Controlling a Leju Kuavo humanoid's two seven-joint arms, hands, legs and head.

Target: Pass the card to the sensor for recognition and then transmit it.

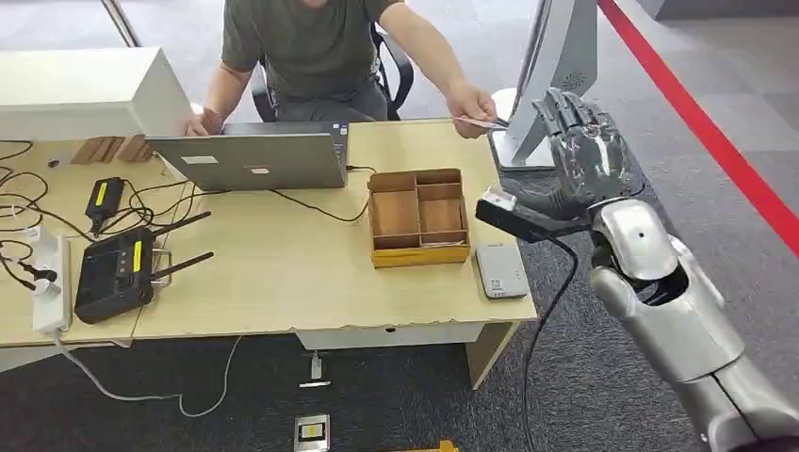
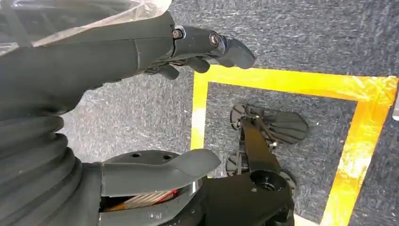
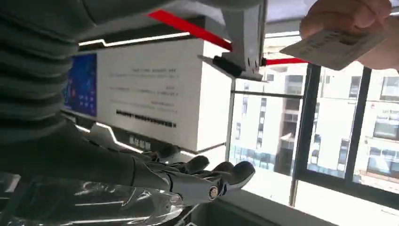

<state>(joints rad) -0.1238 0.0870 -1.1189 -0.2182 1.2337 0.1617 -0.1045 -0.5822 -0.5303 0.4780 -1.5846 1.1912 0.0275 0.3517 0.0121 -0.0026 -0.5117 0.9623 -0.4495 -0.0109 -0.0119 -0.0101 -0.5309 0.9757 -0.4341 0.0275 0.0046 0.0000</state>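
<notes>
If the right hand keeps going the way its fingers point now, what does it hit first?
Likely the card the person's hand holds out, just beyond the right hand; the grey stand rises close behind. Depth is unclear.

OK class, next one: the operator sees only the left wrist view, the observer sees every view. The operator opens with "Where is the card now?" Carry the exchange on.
Observer: A person's hand holds the card out over the far right corner of the desk.
Operator: And the right hand?
Observer: The right hand is raised beside the card, fingers spread, holding nothing, not touching it.
Operator: Anything that could be the sensor?
Observer: A flat grey device, likely the sensor, lies at the desk's near right corner, next to a wooden tray.
</notes>
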